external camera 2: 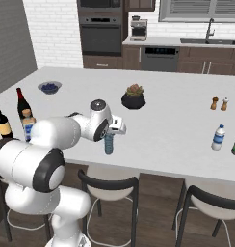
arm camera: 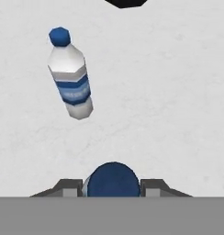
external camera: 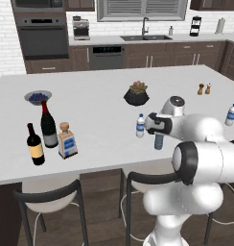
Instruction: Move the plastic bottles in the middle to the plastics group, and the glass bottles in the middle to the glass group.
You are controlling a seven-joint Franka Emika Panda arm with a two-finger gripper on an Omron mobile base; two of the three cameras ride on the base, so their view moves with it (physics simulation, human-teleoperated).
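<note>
We see the gripper poised directly over the teal-blue bottle, whose dark blue cap sits between the two grey fingers in the hand view; the fingers flank the cap closely on both sides, yet we cannot tell whether they actually press on it. In the right base view the gripper sits on top of the same teal-blue bottle, which stands upright on the white island counter near its front edge. Just beside the gripper, on its left and slightly farther from the robot, stands the clear water bottle with a blue label, apart from the teal one. Beyond the gripper, farther across the counter, we note a dark pot with a succulent. Well to the gripper's left stand the squat cork-stoppered bottle, the red-capped wine bottle just beside it, and the yellow-labelled wine bottle. Behind these lies a bowl of blue fruit. Well to the gripper's right stands another water bottle beside a teal-blue one, with two small shakers beyond it.
</note>
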